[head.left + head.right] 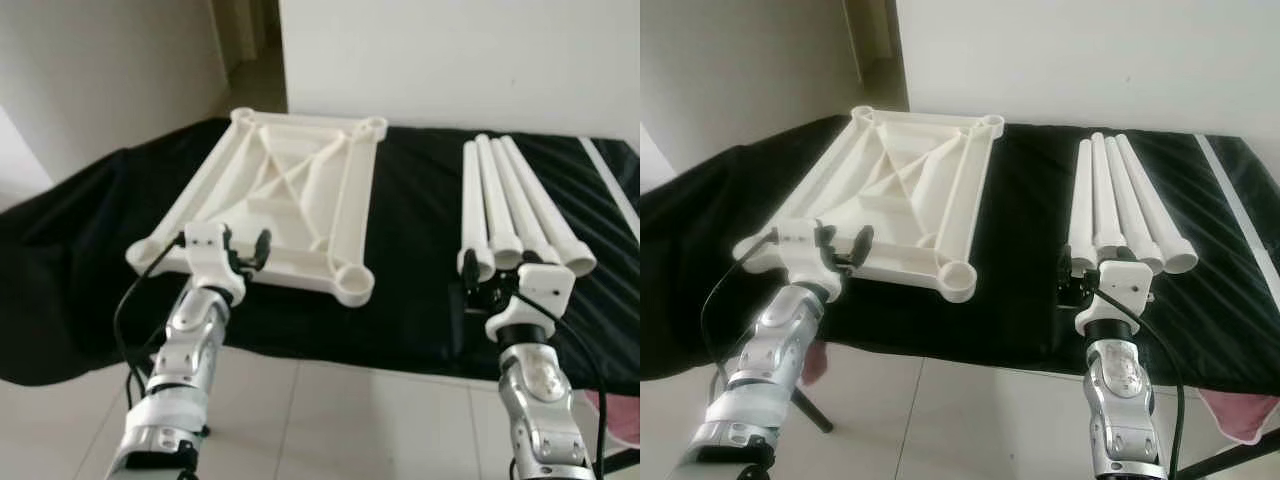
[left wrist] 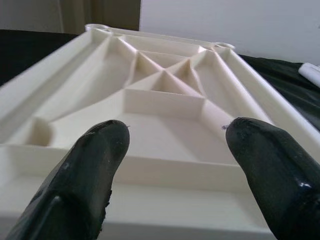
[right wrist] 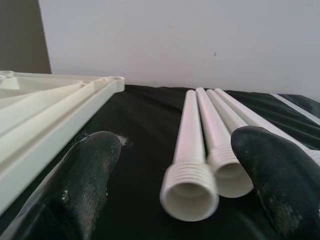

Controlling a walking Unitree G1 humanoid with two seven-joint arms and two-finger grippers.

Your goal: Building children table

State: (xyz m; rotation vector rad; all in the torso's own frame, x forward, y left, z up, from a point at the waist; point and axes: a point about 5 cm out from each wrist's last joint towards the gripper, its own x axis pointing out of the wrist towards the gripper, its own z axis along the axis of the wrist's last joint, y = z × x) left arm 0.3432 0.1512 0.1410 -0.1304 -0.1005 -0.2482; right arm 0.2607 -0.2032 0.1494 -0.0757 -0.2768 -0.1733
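1. Tabletop (image 1: 290, 195), cream plastic, lies upside down on the black-covered counter (image 1: 420, 300), ribs and diagonal braces facing up. That way its round corner sockets (image 1: 352, 281) open upward, ready to take the legs.

2. Four white legs (image 1: 510, 205) lie side by side to the tabletop's right, apart from it, touching one another in a slightly fanned row. Their threaded ends (image 3: 190, 187) point toward the robot, so an end can be picked and steered into a socket without turning the leg round.

3. Left hand (image 1: 245, 250) hovers at the tabletop's near edge, its two black fingers (image 2: 95, 165) spread apart with nothing between them. The left wrist view looks straight across the ribbed underside, so the hand seems set to steady or grip that near rim.

4. Right hand (image 1: 1077, 272) sits just short of the legs' near ends, released and empty; its fingers (image 3: 85, 175) bracket the leftmost two legs, suggesting one of these is the next pick.

5. No leg is fitted yet, so assembly is judged to be at its very start.
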